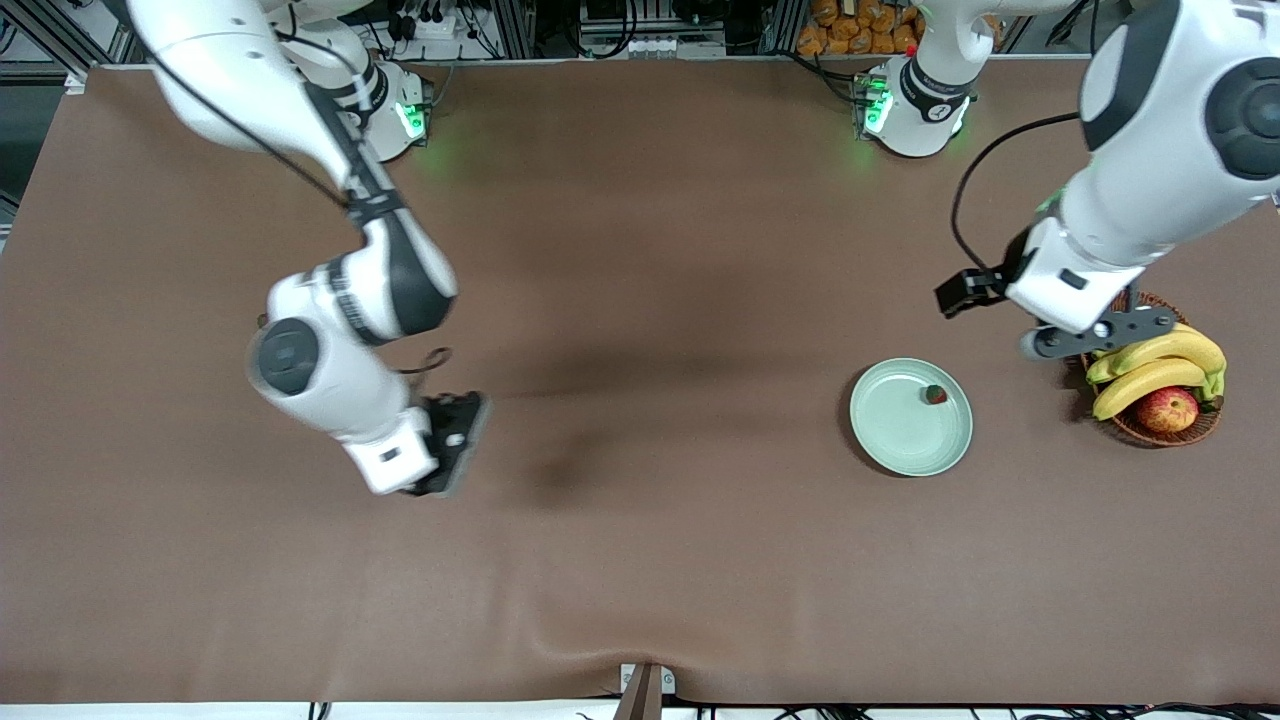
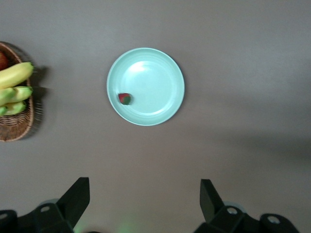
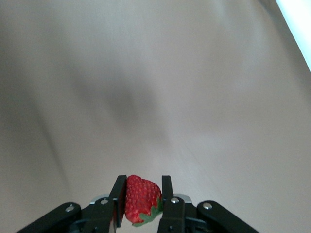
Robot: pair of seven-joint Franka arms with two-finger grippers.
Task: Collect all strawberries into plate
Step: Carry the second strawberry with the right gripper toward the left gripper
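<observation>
Toward the left arm's end from our right end effector (image 3: 141, 200), which is gripping a strawberry (image 3: 141, 200), the plate (image 1: 890, 440) is lying well apart.

brown table (image 1: 640, 560), plate (image 1: 900, 450), wicker basket (image 1: 1165, 435)

We find the plate (image 1: 911, 417) toward the left arm's end of the table, with one strawberry (image 1: 935, 395) lying in it near the rim at about one o'clock. At the plate's three o'clock stands the basket (image 1: 1165, 428), holding bananas (image 1: 1150, 365) and, nearer the front camera, an apple (image 1: 1167, 408). A second strawberry (image 3: 141, 199) sits between the right gripper's (image 3: 142, 200) fingers, up over the table toward the right arm's end.
</observation>
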